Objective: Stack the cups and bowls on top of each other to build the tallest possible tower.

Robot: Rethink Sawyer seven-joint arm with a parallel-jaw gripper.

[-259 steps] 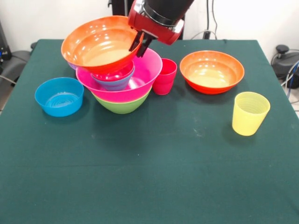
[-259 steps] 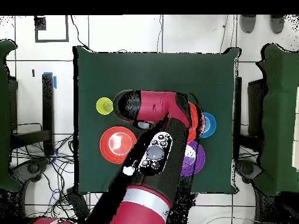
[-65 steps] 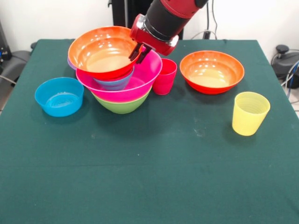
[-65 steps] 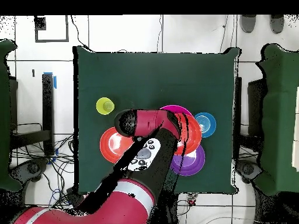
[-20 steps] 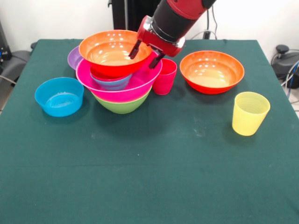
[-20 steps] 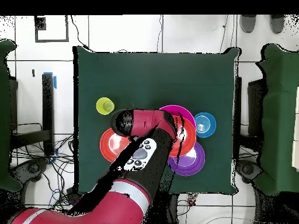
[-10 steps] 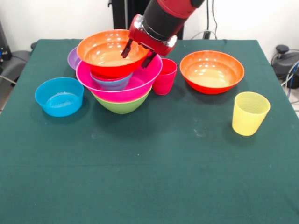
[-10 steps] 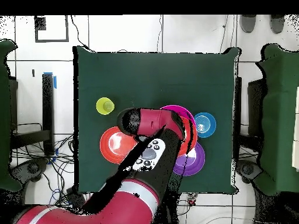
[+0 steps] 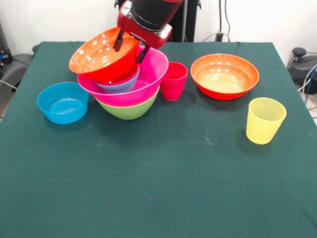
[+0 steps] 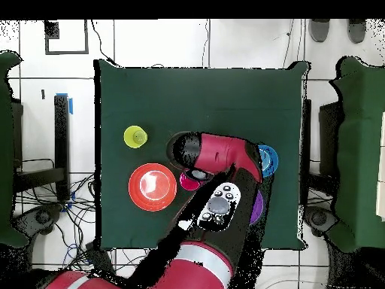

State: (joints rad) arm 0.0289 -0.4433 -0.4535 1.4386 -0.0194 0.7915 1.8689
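The tower stands at the table's back left: a green bowl (image 9: 130, 111) at the bottom, the big pink bowl (image 9: 151, 74) in it, and a small blue bowl (image 9: 118, 87) inside that. On top lies a wide orange bowl (image 9: 101, 57), tilted down to the left. My gripper (image 9: 130, 47) is open astride that bowl's raised far rim, one finger inside and one outside. The red cup (image 9: 174, 80) stands just right of the tower, and the yellow cup (image 9: 266, 120) stands alone at the right. In the overhead view my arm (image 10: 218, 162) covers the tower.
A second wide orange bowl (image 9: 224, 75) sits at the back right. A blue bowl (image 9: 63, 102) sits left of the tower. The overhead view shows a sliver of a purple bowl (image 10: 256, 210) beside my arm, and the yellow cup (image 10: 135, 136).
My gripper has shifted left in the front view, staying open. The top orange bowl, level before, now tips down to the left and hides the purple bowl behind it.
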